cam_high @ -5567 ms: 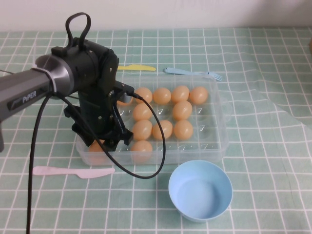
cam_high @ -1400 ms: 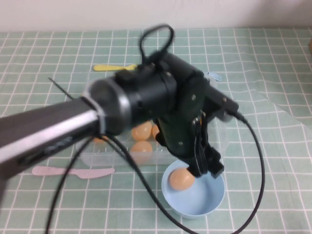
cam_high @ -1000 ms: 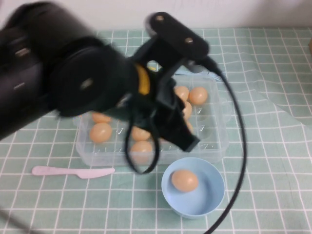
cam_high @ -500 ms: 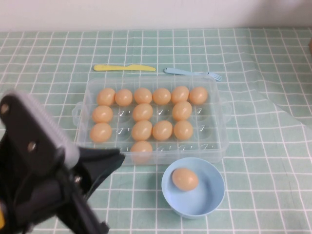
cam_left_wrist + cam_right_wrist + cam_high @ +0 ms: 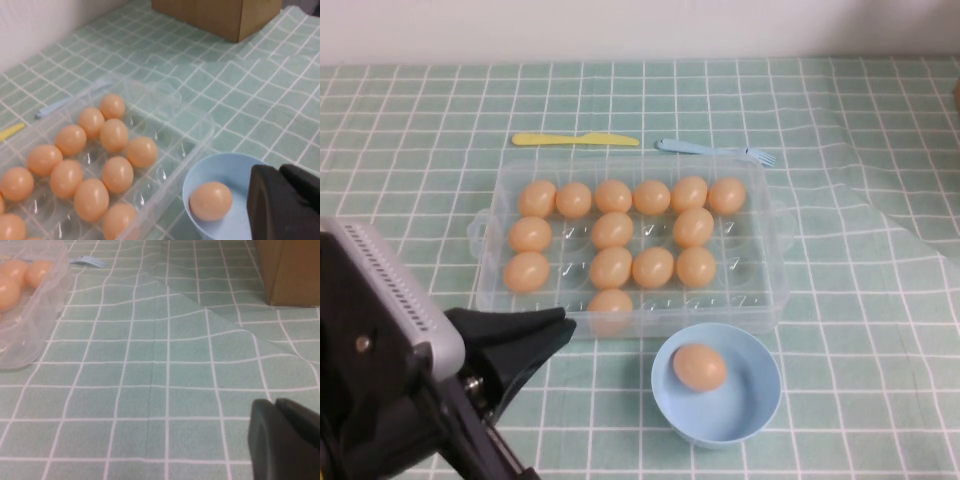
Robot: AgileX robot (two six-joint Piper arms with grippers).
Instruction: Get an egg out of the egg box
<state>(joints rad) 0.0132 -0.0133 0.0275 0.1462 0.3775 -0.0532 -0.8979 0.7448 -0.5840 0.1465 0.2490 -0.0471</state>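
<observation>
The clear plastic egg box (image 5: pixel 772 250) sits mid-table with several orange-tan eggs in its cells. One egg (image 5: pixel 700 367) lies alone in the round light blue bowl (image 5: pixel 752 410) in front of the box. My left gripper (image 5: pixel 555 325) is shut and empty, raised at the near left, to the left of the bowl. In the left wrist view the gripper (image 5: pixel 280 168) hangs beside the bowl (image 5: pixel 225 164) with the egg (image 5: pixel 210 201) and the box (image 5: pixel 196 125). My right gripper (image 5: pixel 275 402) is shut and empty over bare cloth, to the right of the box (image 5: pixel 30 340).
A yellow knife (image 5: pixel 575 140) and a blue fork (image 5: pixel 715 150) lie behind the box. A cardboard box (image 5: pixel 292 270) stands at the far right. The tablecloth has a raised fold (image 5: pixel 880 200) on the right.
My left arm lifted an egg from the box, set it in the blue bowl, let go and pulled back to the near left. The egg now rests in the bowl.
</observation>
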